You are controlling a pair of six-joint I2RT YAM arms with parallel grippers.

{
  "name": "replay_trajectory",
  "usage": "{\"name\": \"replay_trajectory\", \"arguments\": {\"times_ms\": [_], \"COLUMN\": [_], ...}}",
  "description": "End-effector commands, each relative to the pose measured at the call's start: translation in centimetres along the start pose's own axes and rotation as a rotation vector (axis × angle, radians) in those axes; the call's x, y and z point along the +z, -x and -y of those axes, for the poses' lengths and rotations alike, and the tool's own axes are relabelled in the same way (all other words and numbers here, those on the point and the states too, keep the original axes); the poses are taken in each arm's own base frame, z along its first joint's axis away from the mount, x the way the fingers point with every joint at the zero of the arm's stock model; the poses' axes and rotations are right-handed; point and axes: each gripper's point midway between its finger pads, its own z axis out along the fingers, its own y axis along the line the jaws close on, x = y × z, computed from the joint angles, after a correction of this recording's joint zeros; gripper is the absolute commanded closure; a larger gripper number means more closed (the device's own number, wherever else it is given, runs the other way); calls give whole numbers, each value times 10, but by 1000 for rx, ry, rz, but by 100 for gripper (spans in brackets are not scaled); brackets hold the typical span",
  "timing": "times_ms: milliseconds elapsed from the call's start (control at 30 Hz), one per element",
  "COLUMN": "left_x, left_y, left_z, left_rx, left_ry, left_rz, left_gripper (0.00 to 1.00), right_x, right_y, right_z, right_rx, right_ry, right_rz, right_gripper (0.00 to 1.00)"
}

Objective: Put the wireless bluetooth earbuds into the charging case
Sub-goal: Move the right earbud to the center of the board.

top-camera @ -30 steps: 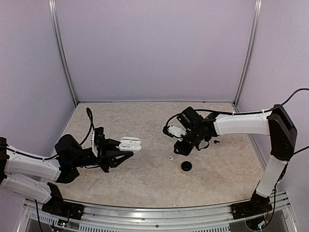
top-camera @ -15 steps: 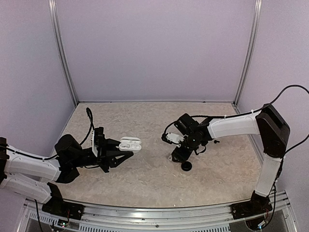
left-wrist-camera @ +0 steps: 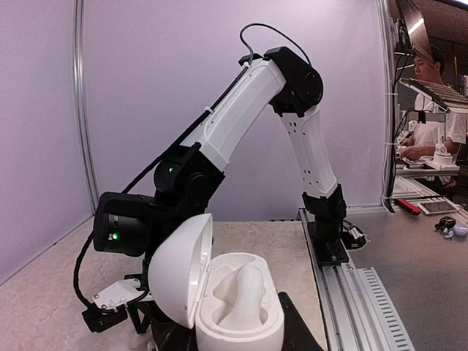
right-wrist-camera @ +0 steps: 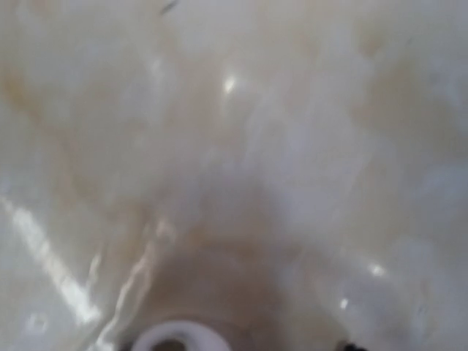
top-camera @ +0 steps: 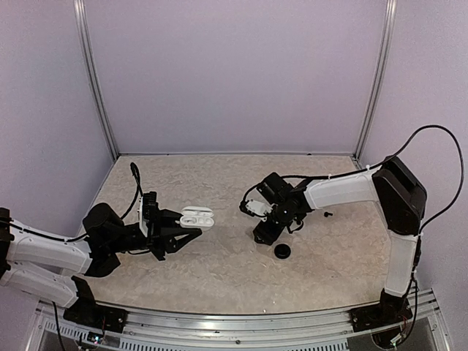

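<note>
Left tool grips one open charging case; right tool, grip unclear, over one earbud.

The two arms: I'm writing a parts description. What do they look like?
The left arm and right arm have white link shells between black joints and black wrist sections. Thin black cables run along both. The left wrist view shows two green lights on the right arm's wrist.

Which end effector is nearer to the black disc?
Right. The right end effector is close to the black disc, just behind and left of it in the top view; the left end effector is far off to the disc's left, holding the open charging case.
</note>
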Motion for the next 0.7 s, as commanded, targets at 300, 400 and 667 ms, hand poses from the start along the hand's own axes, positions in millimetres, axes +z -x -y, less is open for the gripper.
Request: {"name": "replay_trajectory", "arguments": {"times_ms": [300, 400, 667], "left_x": [-2, -2, -1], "left_y": [11, 11, 11], "left_z": [-3, -3, -3], "left_rx": [29, 29, 30], "left_ry": [14, 16, 14], "left_rz": [37, 36, 37], "left_gripper": [100, 100, 100], "right_x": [26, 25, -27], "right_y": [22, 29, 63], "right_z": [38, 33, 28], "right_rx": [139, 136, 108], "right_ry": [-79, -14, 237], "right_rz": [13, 41, 281], "right_gripper": [42, 43, 44]}}
